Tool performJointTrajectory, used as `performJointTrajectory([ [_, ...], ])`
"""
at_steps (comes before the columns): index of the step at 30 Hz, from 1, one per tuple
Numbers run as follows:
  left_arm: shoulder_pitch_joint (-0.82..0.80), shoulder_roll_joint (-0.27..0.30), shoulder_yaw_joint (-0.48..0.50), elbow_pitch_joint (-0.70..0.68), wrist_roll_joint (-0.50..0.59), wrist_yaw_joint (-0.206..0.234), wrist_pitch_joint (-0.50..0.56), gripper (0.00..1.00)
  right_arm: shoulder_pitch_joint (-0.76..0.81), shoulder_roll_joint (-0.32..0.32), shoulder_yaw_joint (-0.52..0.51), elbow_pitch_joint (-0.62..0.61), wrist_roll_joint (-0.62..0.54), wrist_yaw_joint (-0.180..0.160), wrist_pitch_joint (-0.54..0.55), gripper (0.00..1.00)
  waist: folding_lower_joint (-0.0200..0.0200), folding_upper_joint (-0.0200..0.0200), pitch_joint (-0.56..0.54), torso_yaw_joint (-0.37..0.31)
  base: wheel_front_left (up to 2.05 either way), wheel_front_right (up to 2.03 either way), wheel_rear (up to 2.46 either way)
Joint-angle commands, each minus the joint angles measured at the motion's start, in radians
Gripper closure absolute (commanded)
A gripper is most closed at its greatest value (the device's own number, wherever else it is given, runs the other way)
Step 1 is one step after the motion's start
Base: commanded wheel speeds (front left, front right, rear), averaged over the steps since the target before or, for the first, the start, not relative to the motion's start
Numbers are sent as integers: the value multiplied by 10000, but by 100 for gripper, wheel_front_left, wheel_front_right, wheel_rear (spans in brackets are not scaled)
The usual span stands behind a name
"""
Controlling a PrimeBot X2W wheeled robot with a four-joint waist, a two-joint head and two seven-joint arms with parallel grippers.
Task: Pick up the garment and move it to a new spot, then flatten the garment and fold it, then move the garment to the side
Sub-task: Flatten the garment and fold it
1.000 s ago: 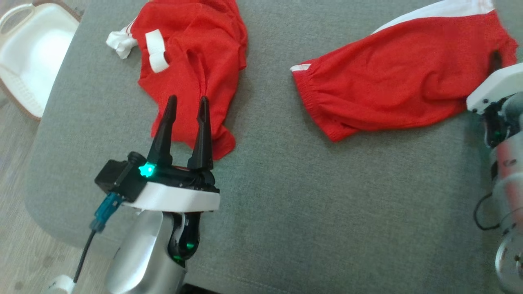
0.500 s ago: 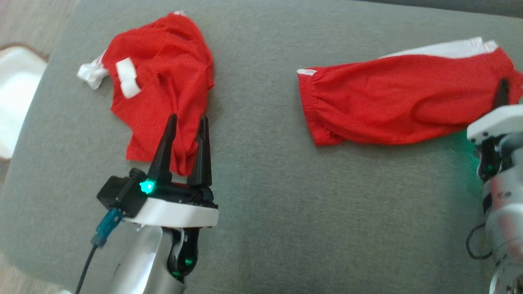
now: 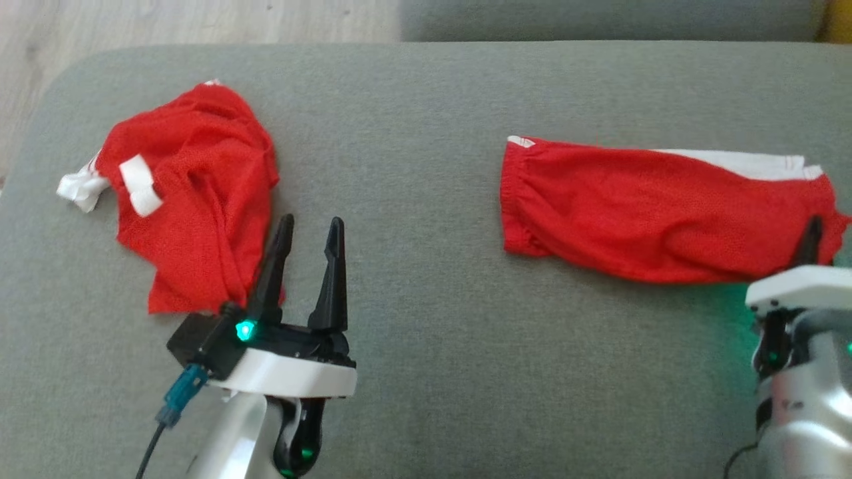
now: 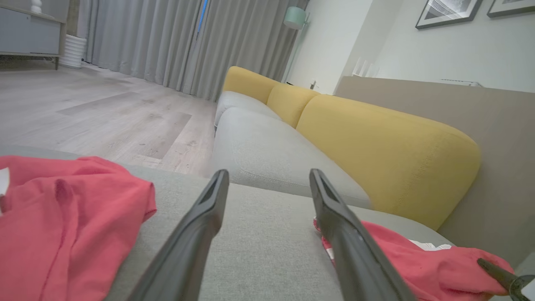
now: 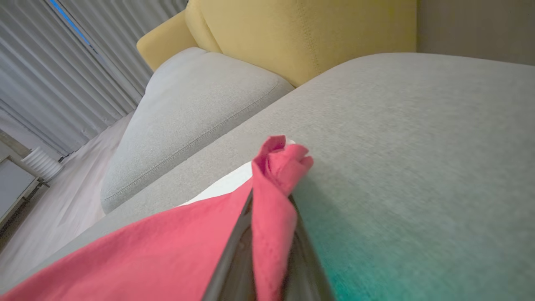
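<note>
grey cushion (image 3: 426,372): red garment (image 3: 652,213) stretched long, white stripe; right pincer (image 3: 813,231) clamps its corner; left pincer (image 3: 310,223) wide.

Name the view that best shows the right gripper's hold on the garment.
Right wrist view: the right gripper is shut on a bunched corner of the red garment, close up. Head view shows one fingertip at its edge; left wrist view a distant fingertip.

Definitely somebody's living room: grey fabric sofa (image 4: 259,154) with mustard-yellow back cushions (image 4: 376,142), long grey curtains (image 4: 167,42) at 11 o'clock, framed wall pictures (image 4: 449,12) at 1 o'clock, pale wood-plank floor (image 4: 104,113).
</note>
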Motion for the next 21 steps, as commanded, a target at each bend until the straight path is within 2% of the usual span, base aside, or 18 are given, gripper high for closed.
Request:
performJointTrajectory([
  [1,-174,76,304,-372,134,-62,-51,0,171,164,249,-585,151,-7,-148,100,2,-1,-100,-188,0,0,0],
  [10,-220,76,204,-304,258,-96,-51,0,599,286,716,-1175,761,-7,-167,100,2,-1,-11,-281,0,0,0],
  [21,-184,76,235,-49,313,-122,-51,0,399,291,1973,-1590,1481,-7,-191,100,2,-1,-235,153,0,0,0],
])
